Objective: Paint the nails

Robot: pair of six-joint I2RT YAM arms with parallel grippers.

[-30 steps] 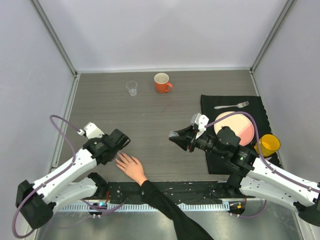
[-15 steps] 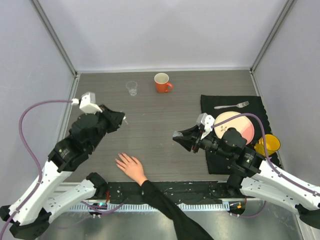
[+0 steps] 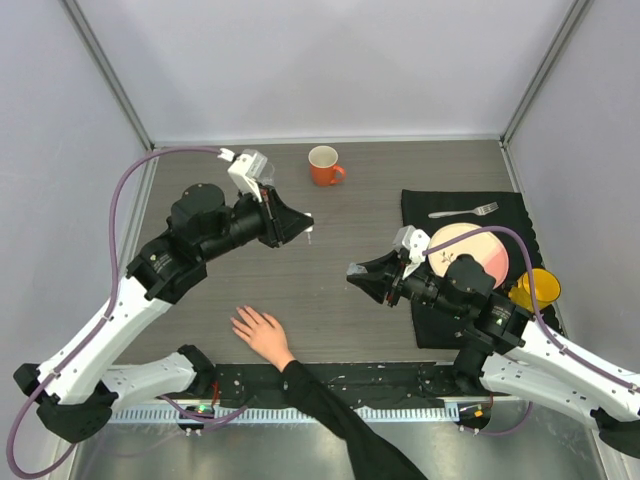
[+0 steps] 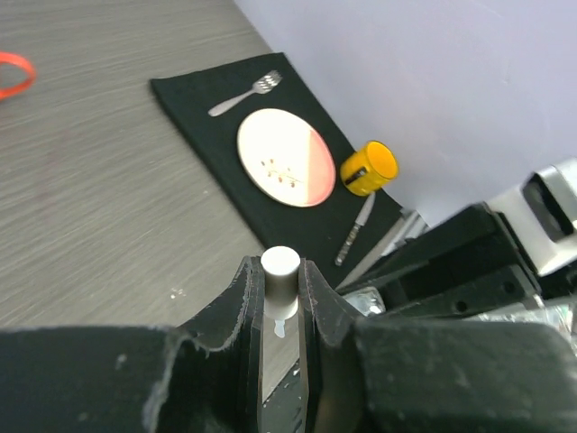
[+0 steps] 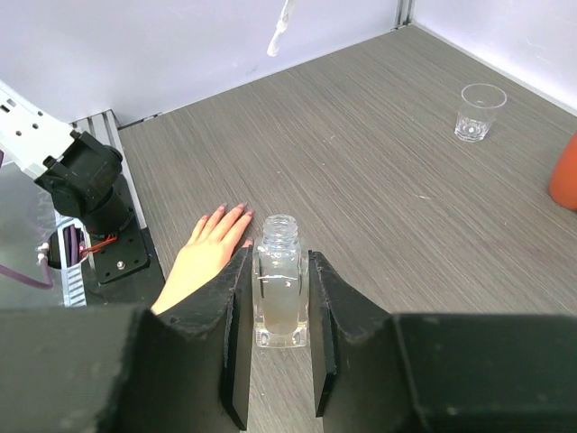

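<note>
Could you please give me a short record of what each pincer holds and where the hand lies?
left pincer: shut on white cap, its brush hanging below, in the air
right pincer: shut on clear bottle, which is uncapped
hand: flat on table, fingers spread, apart from both pincers
nails: too small to judge paint

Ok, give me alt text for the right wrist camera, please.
The right gripper clamps a small, uncapped clear bottle. Behind it to the left, a bare hand lies flat on the grey table; a small clear glass stands far right.
</note>
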